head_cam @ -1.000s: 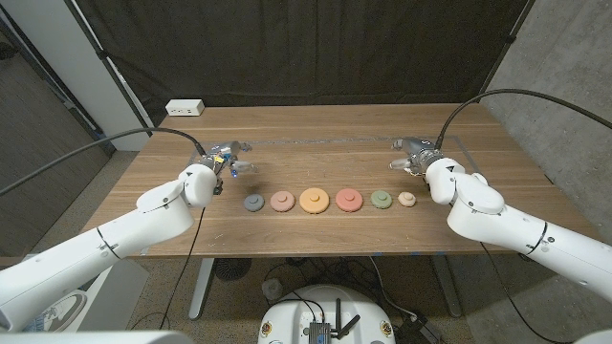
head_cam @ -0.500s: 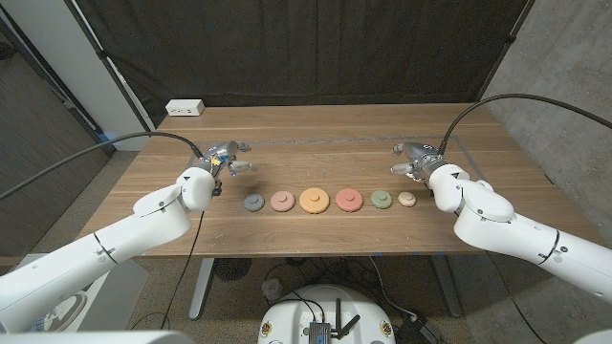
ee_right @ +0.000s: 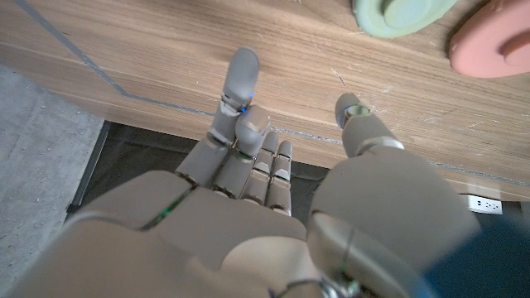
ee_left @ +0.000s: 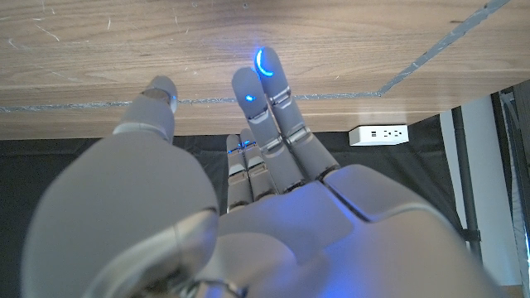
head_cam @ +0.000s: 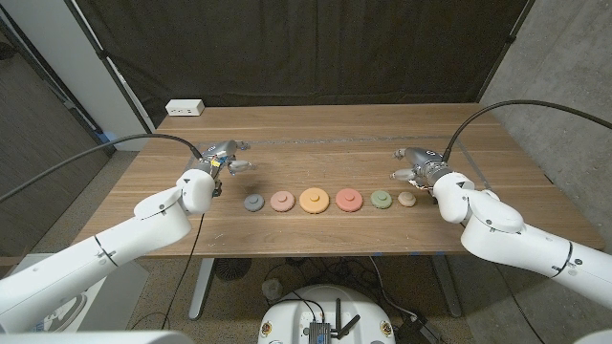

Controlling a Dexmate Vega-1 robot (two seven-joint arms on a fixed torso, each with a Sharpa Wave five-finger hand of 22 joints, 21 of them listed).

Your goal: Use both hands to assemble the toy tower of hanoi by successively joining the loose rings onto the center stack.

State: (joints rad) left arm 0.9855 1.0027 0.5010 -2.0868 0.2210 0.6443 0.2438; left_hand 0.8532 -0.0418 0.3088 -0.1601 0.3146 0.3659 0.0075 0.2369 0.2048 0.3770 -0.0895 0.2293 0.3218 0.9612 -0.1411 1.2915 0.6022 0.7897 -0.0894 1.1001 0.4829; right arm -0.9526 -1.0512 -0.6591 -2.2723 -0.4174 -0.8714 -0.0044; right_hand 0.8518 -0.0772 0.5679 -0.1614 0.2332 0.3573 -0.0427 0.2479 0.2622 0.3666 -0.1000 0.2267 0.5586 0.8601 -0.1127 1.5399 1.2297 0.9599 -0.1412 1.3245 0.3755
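Six rings lie in a row along the middle of the table [head_cam: 316, 129], nearer its front edge: grey ring [head_cam: 252, 203], pink ring [head_cam: 281, 201], orange ring [head_cam: 314, 200], red ring [head_cam: 347, 200], green ring [head_cam: 382, 200], cream ring [head_cam: 407, 199]. Nothing is stacked yet. The left hand [head_cam: 226, 158] and right hand [head_cam: 413, 165] hover released, fingers apart, grasping nothing. The reach looks in hand; next, each hand must descend onto an outer ring.

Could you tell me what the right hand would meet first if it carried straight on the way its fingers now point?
Probably nothing. The right hand points across the wooden table behind the row of rings, towards the left hand. The cream ring lies nearer the robot, seemingly off that line; depth is uncertain.
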